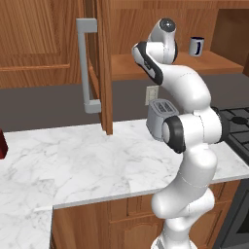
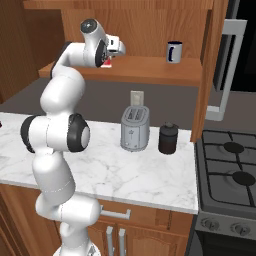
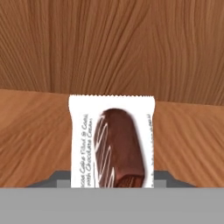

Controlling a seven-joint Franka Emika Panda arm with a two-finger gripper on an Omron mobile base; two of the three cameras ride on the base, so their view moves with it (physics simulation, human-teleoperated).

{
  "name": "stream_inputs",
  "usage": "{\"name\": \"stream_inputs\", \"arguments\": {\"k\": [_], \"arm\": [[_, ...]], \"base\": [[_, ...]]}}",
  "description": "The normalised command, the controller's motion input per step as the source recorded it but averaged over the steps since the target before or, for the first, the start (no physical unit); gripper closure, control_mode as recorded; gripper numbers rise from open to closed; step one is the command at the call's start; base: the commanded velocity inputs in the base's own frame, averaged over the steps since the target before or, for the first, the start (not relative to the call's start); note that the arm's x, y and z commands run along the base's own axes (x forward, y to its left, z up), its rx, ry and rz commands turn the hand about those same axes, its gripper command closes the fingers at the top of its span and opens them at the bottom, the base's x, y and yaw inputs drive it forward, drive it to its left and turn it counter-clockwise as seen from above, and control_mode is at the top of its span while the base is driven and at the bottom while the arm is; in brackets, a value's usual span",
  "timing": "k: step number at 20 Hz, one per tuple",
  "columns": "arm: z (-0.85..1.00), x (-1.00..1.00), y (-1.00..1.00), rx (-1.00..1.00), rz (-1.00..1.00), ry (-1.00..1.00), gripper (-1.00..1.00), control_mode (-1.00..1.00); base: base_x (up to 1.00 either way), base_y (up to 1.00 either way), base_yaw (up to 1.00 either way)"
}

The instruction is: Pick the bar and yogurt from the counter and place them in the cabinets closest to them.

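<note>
1. Bar [image 3: 112, 146] was upright between the fingers at the wooden shelf [image 3: 39, 135] of the open cabinets [image 2: 150, 70], label facing the hand [image 2: 109, 61] camera; whether the hand was gripping it or had begun to let go, I could not tell.
2. Step in hand, as I judged it, was the release; doing it well meant opening fully with the packet resting on the shelf, then drawing straight back toward the near side without dragging it off the edge.
3. Count: one bar; one mug [image 2: 174, 51] farther right on the same shelf; one toaster [image 2: 134, 128] and one dark jar [image 2: 168, 138] on the bench [image 2: 125, 170]; one open cabinet door [image 1: 99, 68] at the left.
</note>
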Motion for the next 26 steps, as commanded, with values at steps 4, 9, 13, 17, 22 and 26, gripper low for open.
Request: {"name": "stream_inputs", "arguments": {"k": [4,9,13,17,22,26], "arm": [[0.03,0.00,0.00,0.00,0.00,0.00,-1.00,-1.00],[0.20,0.00,0.00,0.00,0.00,0.03,-1.00,-1.00],[0.34,-0.19,-0.01,0.00,0.01,0.05,-1.00,-1.00],[0.31,-0.57,-0.04,0.00,0.04,0.02,-1.00,-1.00],[0.21,-0.85,-0.02,-0.03,0.09,0.00,-1.00,-1.00],[0.01,-1.00,-0.07,-0.04,0.09,0.00,-1.00,-1.00]], "base": [[0.00,0.00,0.00],[0.00,0.00,0.00],[0.00,0.00,0.00],[0.00,0.00,0.00],[0.00,0.00,0.00],[0.00,0.00,0.00]]}}
